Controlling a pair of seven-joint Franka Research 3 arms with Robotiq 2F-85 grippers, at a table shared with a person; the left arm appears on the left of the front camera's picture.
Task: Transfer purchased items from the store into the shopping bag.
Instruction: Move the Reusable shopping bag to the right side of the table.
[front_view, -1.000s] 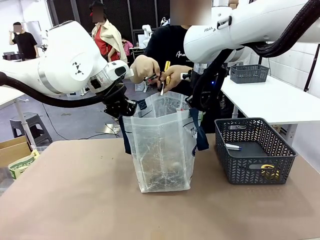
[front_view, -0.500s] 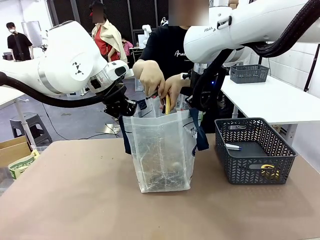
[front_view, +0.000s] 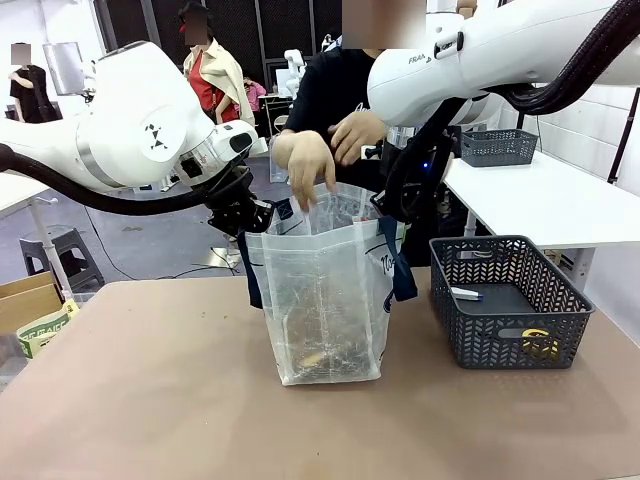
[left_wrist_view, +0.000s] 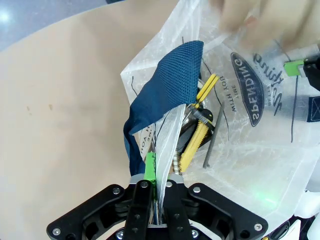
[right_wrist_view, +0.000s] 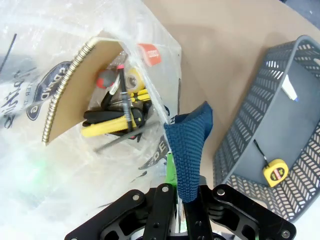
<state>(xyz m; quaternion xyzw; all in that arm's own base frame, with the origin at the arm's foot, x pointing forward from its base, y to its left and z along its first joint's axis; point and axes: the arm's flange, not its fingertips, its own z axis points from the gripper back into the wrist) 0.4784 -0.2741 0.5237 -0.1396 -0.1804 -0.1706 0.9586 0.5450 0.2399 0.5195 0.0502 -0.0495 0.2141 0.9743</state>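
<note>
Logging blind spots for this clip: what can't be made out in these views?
- Front view: the items at the bottom of the shopping bag are smeared by its translucent wall, so none can be identified.
- Left wrist view: the person's hand is motion-blurred, so it is unclear whether it holds anything.
- Right wrist view: the basket is cut off by the right edge, so part of its floor is out of frame.

one shopping bag (front_view: 320, 300), two grey baskets (front_view: 480, 340), one white stick (front_view: 466, 294), one yellow tape measure (front_view: 540, 343) and two hands (front_view: 305, 165).
</note>
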